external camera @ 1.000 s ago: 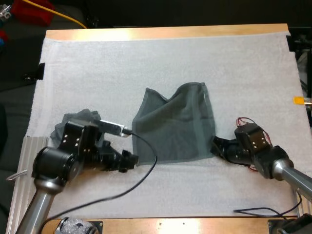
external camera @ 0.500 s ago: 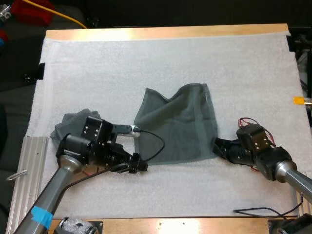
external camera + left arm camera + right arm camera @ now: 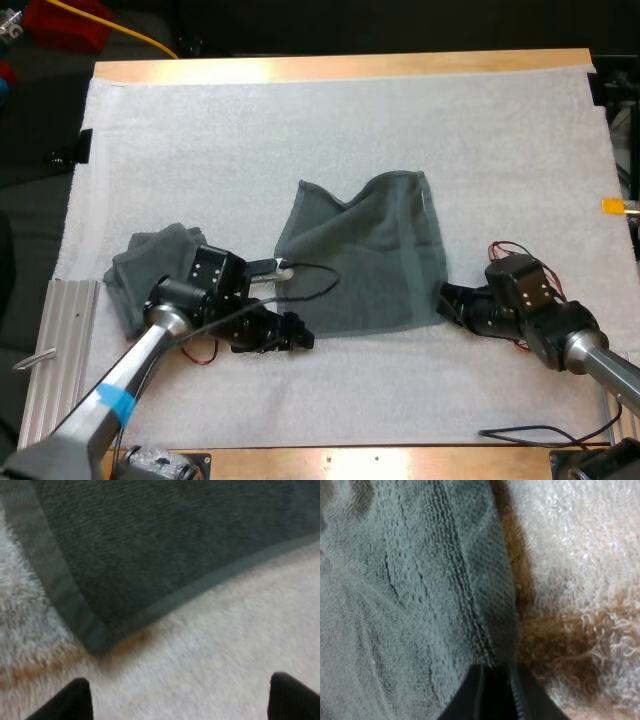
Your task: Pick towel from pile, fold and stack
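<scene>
two near corners suit this soft, limp towel (image 3: 360, 255): right gripper (image 3: 495, 680) seems clamped on one, left gripper (image 3: 182, 695) spread wide, empty, beside the other.

The spread towel (image 3: 360, 250) lies centrally, the stacked, folded towels left of it, left end effector (image 3: 300, 338) by its near-left corner, right end effector (image 3: 447, 297) at its near-right.

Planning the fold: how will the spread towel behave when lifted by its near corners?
Probably floppy: the spread towel dips and wrinkles along its far edge. Its ribbed weave may cling to the fuzzy mat rather than slide.
</scene>
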